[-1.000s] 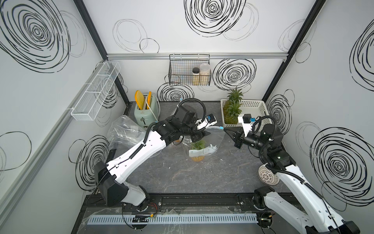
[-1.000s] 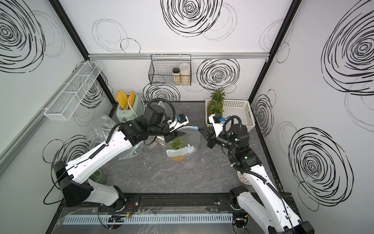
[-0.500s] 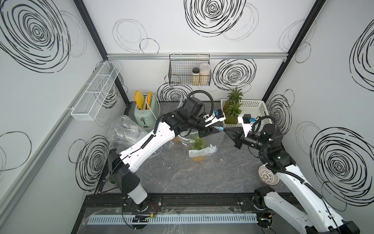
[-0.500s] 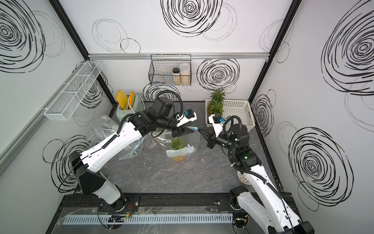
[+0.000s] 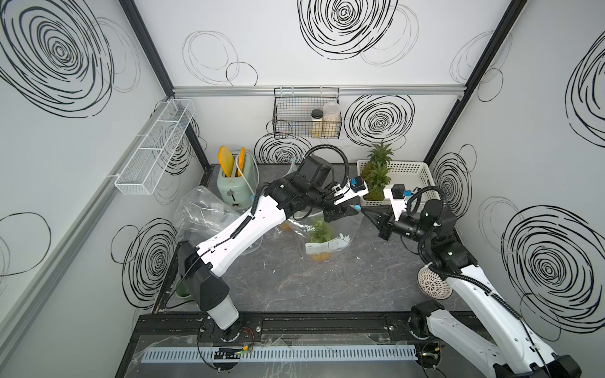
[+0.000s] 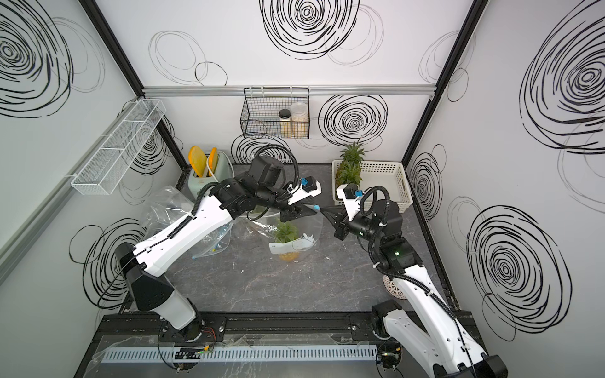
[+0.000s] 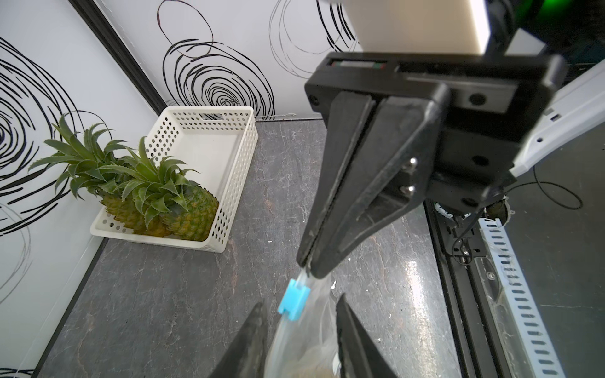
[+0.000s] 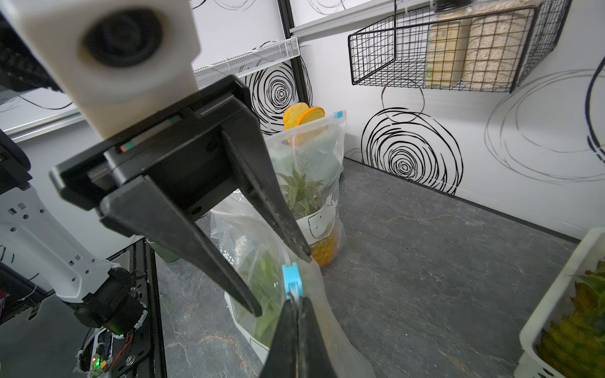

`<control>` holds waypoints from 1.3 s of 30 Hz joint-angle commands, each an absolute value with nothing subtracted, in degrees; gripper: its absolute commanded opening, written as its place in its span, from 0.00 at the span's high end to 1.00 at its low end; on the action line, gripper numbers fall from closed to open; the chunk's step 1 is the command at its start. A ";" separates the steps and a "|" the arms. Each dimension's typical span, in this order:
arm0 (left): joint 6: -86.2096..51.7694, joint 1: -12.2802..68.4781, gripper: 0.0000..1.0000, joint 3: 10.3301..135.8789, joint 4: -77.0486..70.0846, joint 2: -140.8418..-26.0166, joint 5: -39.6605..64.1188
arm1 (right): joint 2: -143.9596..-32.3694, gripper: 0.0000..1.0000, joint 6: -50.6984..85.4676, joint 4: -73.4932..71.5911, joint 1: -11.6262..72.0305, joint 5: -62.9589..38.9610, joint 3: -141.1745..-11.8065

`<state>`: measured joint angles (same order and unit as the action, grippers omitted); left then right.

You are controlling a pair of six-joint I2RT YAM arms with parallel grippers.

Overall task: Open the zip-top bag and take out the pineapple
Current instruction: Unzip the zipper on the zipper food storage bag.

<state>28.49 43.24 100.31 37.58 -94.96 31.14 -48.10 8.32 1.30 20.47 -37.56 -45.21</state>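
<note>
Right hand (image 7: pixel 307 265) clamped on zip-top bag (image 6: pixel 311 229) rim by blue slider (image 8: pixel 290 278), left hand (image 8: pixel 281 285) apart astride it; risk: off-centre closure misses slider, or pull yanks rim free.

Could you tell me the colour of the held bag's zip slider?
Light blue; the slider shows best in the left wrist view.

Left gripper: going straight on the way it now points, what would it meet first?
Probably the blue slider on the zip-top bag, between the left gripper's open jaws; just beyond, the right gripper, shut on that bag.
</note>
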 commanded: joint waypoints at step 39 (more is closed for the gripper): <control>28.08 43.20 0.88 96.72 36.40 -91.66 26.64 | -48.80 1.00 10.65 1.40 17.11 -33.29 -45.80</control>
